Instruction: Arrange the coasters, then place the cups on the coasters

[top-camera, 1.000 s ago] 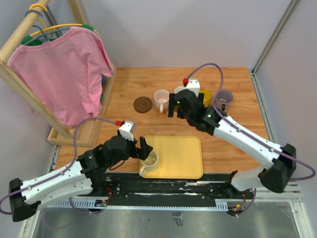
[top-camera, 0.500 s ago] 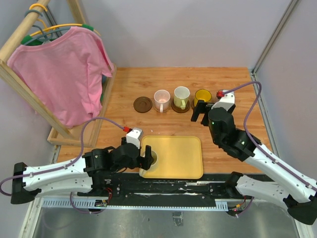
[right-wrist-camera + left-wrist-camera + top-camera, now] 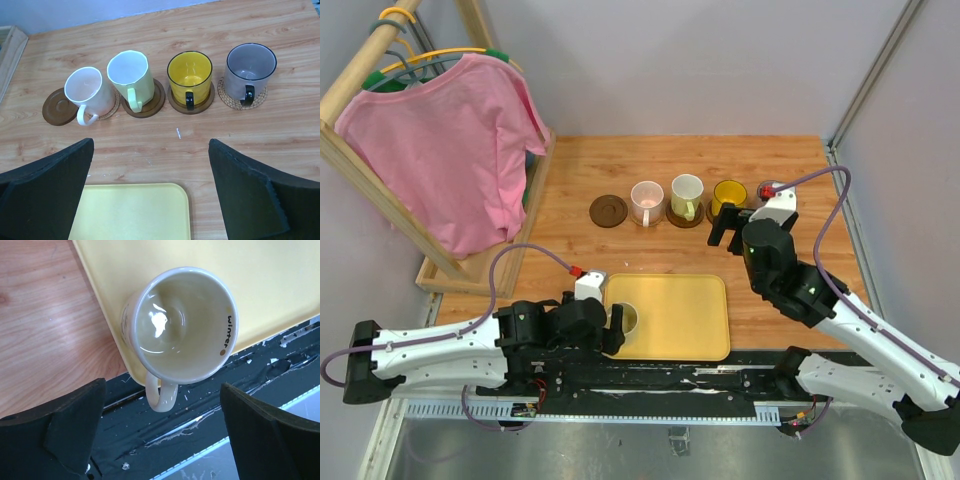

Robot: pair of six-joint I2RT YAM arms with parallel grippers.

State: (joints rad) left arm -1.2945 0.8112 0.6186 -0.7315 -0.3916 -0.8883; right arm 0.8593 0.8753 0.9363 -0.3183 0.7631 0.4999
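Left gripper [image 3: 162,386] hangs with its jaws spread wide and gripping nothing; just ahead of them stands the glossy cream ceramic cup [image 3: 180,325] on the near corner of the yellow rectangular tray [image 3: 280,285]; its handle points back toward the gap between the two fingers and neither finger touches it; the word "winter" shows inside its rim. Over to the right gripper [image 3: 151,145]: jaws released too and just as wide, poised above the wooden table [image 3: 280,135] and well short of the row ahead. Straight in front of the gap stands the white-green cup [image 3: 129,75] on a dark brown round coaster [image 3: 154,102]; ahead of the right finger are the translucent yellow cup [image 3: 189,75] on another dark brown coaster [image 3: 202,106] and, farther right, the translucent grey-purple cup [image 3: 250,65] on a tan woven coaster [image 3: 231,100]; ahead of the left finger the pale pink cup [image 3: 85,92] rests on a tan coaster [image 3: 114,106]; beside it, leftmost, one dark brown ringed coaster [image 3: 56,107] lies bare.
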